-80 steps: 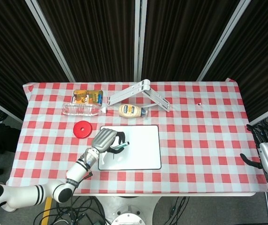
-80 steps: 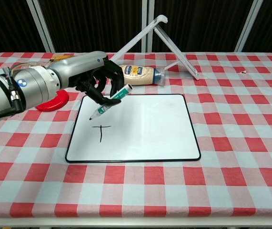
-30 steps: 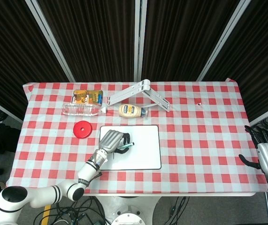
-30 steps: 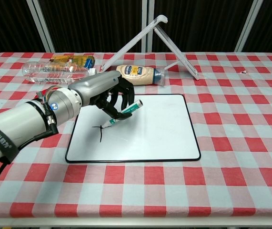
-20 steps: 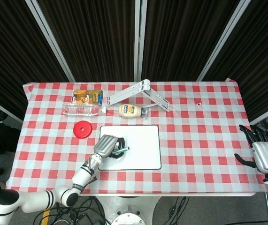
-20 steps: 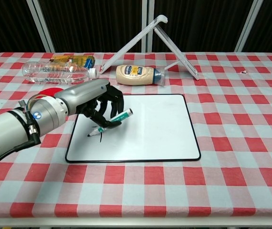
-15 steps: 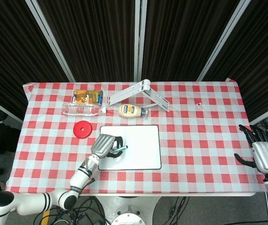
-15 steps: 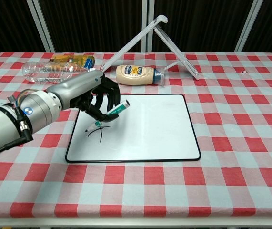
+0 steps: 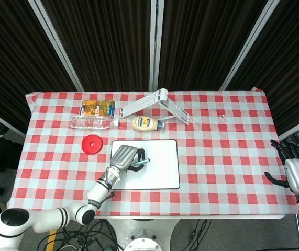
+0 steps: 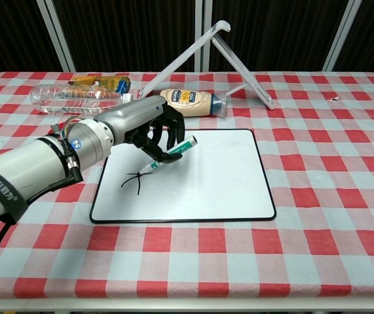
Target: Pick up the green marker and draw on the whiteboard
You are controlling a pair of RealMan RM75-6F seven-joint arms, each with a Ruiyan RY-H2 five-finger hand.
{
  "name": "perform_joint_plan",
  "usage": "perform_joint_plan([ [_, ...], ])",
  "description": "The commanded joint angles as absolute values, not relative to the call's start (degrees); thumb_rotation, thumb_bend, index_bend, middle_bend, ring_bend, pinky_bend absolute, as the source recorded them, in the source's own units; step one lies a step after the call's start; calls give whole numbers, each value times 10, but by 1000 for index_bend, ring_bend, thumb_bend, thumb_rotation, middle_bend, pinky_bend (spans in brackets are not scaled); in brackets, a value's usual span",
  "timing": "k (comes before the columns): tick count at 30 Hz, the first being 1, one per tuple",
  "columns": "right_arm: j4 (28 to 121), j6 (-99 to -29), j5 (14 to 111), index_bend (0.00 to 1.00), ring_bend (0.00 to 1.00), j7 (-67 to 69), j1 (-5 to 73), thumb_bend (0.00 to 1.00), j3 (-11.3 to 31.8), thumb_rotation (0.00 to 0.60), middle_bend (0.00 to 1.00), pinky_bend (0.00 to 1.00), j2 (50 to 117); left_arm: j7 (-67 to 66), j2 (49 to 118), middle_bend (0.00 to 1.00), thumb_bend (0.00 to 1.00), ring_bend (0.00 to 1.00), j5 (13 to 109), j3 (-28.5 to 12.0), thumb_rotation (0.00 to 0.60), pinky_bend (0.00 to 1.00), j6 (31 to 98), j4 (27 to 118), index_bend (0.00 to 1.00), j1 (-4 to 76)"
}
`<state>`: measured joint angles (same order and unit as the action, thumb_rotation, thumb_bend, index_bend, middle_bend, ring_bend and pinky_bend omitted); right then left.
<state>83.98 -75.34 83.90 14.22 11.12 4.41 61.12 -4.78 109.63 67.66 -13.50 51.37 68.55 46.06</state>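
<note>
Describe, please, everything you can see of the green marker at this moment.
The green marker is a slim pen with a green barrel and a pale section toward its tip. The left hand holds it over the left part of the whiteboard, fingers curled around its middle. It lies slanted, rear end raised toward the right, tip down to the left at the black scribble; whether the tip touches the board cannot be told. In the head view it shows only as a short green sliver beyond the fingers.

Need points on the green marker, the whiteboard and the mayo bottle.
green marker (image 10: 172, 154), chest view, middle of the barrel below the fingers.
whiteboard (image 10: 206, 180), chest view, bare white surface right of the drawing.
mayo bottle (image 10: 190, 99), chest view, on the label.
</note>
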Motion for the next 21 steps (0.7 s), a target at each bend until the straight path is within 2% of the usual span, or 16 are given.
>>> perform_joint_plan([
  [1,839,-752,838,0,0,143,112,155,44,600,162,0,611,-44,1100,576,335,643,676,-137,600,894,510,679,546,464],
  [14,838,-750,838,0,0,143,113,152,44,600,162,0,612,-28,1124,576,337,643,671,-143,600,894,493,675,546,476],
  [18,838,-754,837,0,0,144,111,153,45,600,162,0,610,-24,1138,576,337,644,674,-150,600,895,489,683,546,487],
  [21,838,-759,837,0,0,143,110,152,47,600,162,0,608,-19,1123,575,338,643,690,-165,600,895,506,714,546,492],
])
